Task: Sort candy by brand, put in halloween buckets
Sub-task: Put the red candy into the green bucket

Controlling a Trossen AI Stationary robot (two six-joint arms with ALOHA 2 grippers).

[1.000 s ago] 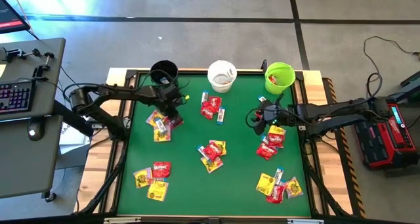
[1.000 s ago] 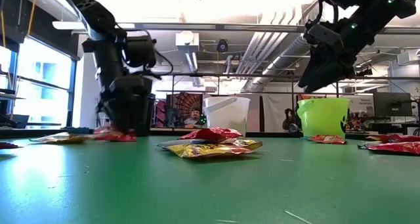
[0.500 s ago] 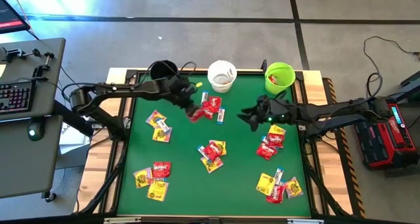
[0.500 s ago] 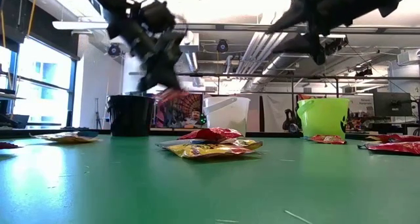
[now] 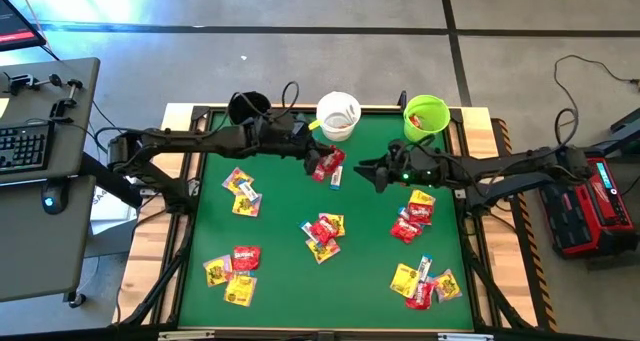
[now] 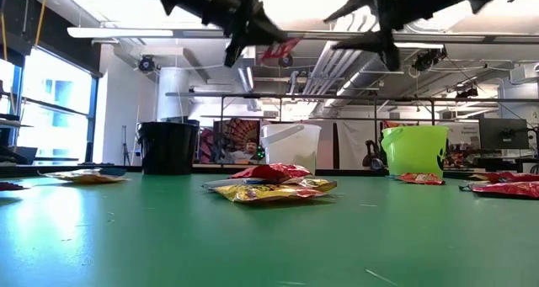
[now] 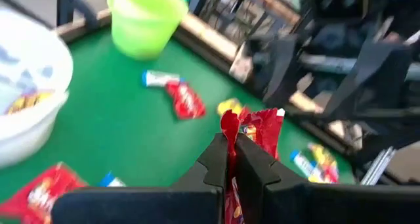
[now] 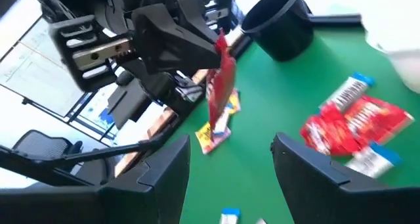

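Observation:
My left gripper (image 5: pixel 312 153) is high over the table's far middle, near the white bucket (image 5: pixel 338 114), and is shut on a red candy packet (image 7: pixel 259 129). The packet also shows in the right wrist view (image 8: pixel 222 79). My right gripper (image 5: pixel 372 171) is open and empty. It is held high, just right of the left gripper and facing it. The black bucket (image 5: pixel 248 108) and the lime green bucket (image 5: pixel 426 116) stand on the far edge, either side of the white one. Red, yellow and white-and-blue packets lie flat on the green mat in several piles. My left gripper pinches the red packet by its upper end (image 8: pixel 219 45) between its two shut fingers. The fingers come about level from the table's left. The packet hangs below them, lifted well clear of the table (image 6: pixel 282 50).
Candy piles lie at the left (image 5: pixel 241 191), near left (image 5: pixel 232 269), middle (image 5: pixel 322 233), right (image 5: pixel 415 214) and near right (image 5: pixel 425 283). A few packets (image 5: pixel 335 173) lie under the left gripper. The white bucket holds some candy. A wooden frame (image 5: pixel 178 181) edges the mat.
My left gripper has risen from the left pile with the red packet, lifted it clear, and carried it toward the table's right, to beside the white bucket. My right gripper has risen, tipped toward level and moved a little toward the left gripper.

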